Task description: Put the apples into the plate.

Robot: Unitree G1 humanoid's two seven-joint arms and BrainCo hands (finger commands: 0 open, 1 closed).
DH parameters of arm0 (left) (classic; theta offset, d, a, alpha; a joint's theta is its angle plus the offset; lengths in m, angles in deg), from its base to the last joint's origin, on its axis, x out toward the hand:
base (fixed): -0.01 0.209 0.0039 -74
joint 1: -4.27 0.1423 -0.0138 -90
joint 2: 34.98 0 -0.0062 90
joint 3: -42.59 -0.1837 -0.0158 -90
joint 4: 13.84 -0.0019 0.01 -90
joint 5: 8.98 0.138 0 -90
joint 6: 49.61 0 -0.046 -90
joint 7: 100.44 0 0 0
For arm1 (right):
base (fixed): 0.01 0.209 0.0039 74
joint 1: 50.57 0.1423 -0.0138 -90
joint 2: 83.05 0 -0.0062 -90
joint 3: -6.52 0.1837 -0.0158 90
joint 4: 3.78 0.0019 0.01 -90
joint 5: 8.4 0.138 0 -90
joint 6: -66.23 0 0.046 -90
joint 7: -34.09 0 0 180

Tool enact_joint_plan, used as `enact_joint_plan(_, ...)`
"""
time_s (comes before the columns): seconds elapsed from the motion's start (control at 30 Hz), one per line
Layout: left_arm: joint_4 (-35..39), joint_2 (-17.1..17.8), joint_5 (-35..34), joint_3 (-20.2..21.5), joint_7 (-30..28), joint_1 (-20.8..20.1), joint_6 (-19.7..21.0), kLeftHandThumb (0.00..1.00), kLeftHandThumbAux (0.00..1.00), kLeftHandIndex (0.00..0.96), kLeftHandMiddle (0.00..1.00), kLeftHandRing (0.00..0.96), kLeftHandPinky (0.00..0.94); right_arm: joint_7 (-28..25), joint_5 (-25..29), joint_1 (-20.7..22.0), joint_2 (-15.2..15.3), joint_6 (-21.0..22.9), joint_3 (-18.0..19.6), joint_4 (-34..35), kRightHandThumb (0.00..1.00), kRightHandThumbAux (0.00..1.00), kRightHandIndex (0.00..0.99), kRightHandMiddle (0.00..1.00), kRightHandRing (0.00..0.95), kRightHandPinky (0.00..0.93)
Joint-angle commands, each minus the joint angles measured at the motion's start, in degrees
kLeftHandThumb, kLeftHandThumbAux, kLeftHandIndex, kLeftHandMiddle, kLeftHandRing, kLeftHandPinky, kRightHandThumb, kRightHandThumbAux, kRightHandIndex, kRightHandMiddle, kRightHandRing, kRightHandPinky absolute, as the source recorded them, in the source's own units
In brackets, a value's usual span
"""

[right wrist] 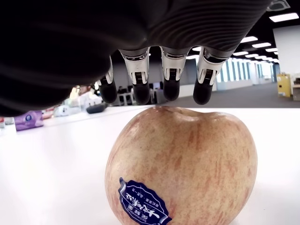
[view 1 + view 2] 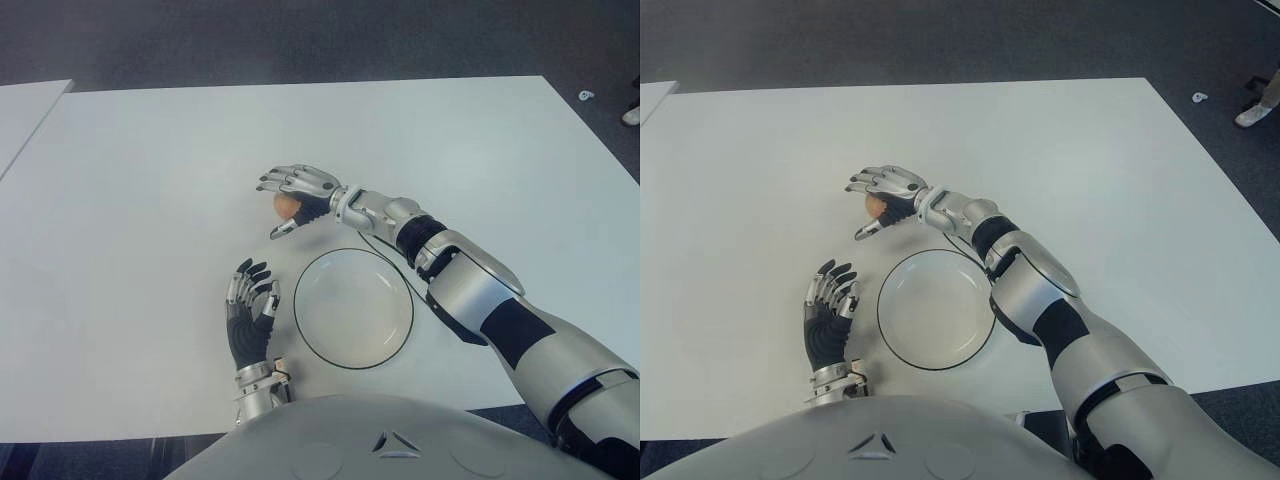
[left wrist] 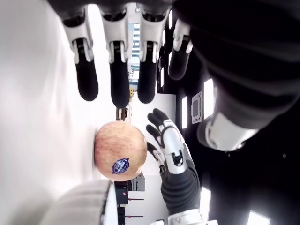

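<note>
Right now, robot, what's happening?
Right robot hand open over apple, no grip. Left robot hand open beside plate. Plate empty, path clear.

From my head cameras, the right hand (image 2: 300, 195) covers part of the apple (image 2: 285, 205); I see a good share at its nine o'clock side. I can't tell whether the fingertips (image 1: 170, 89) touch the fruit. The sticker (image 1: 143, 202) print is too small to read, and the frame edge crops it.

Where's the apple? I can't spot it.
On the white table, just beyond the empty plate, under the right hand's open fingers: the apple.
</note>
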State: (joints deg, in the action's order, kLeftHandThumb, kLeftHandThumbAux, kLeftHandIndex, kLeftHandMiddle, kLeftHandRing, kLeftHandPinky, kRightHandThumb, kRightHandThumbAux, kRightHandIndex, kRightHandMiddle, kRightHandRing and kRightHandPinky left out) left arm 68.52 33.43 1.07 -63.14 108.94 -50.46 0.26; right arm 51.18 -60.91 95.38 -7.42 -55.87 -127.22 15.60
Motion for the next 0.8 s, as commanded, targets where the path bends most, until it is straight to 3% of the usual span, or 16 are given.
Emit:
enact_joint_plan(0.03, -2.5, -5.1, 0.7, -1.5, 0.9, 3.2, 1.3, 0.443, 0.631, 0.201, 0.296, 0.323, 0.338, -0.5, 0.4, 0.9, -0.7, 1.3, -0.1, -1.9, 0.245, 0.184, 0.000, 0.000, 0.000, 0.000)
enact_joint_plan(0.8, -3.9, -5.5, 1.3, -1.7, 2.8, 3.9, -0.2, 0.447, 0.611, 0.205, 0.305, 0.329, 0.348, -1.4, 2.1, 2.3, -1.5, 5.6, 1.1, -5.4, 0.224, 0.222, 0.000, 0.000, 0.000, 0.000)
